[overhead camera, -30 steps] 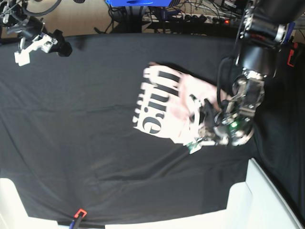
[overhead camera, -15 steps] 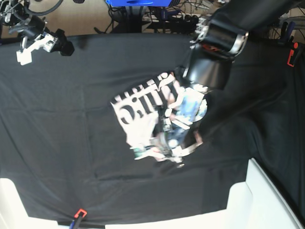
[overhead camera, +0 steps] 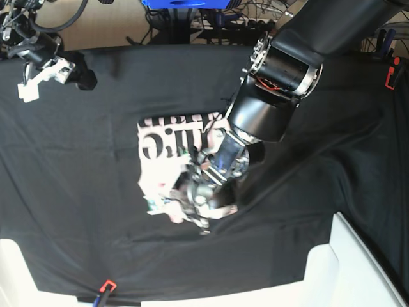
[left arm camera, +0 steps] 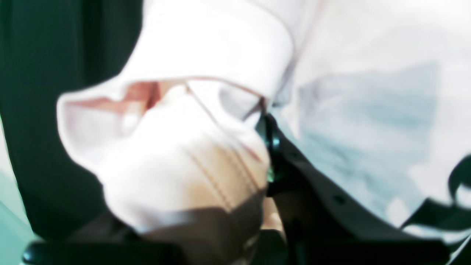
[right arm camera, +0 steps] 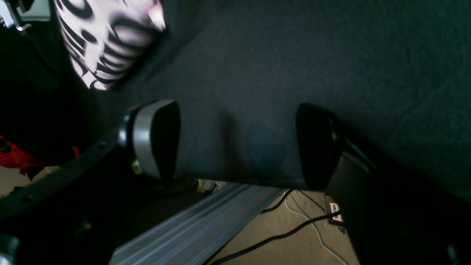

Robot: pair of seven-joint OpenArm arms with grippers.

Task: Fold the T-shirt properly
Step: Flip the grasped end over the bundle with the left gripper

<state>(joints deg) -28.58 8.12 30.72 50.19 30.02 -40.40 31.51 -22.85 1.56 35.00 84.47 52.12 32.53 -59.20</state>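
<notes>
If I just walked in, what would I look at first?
Probably the big black robot arm reaching down over the middle of the black table cloth. Its left gripper pinches the pink T-shirt with bold black letters. The right gripper waits open in the far corner.

Robotics lab: black cloth-covered table (overhead camera: 77, 192), cable tangle (overhead camera: 255, 19) on floor behind, aluminium rail (right arm camera: 198, 224).
</notes>
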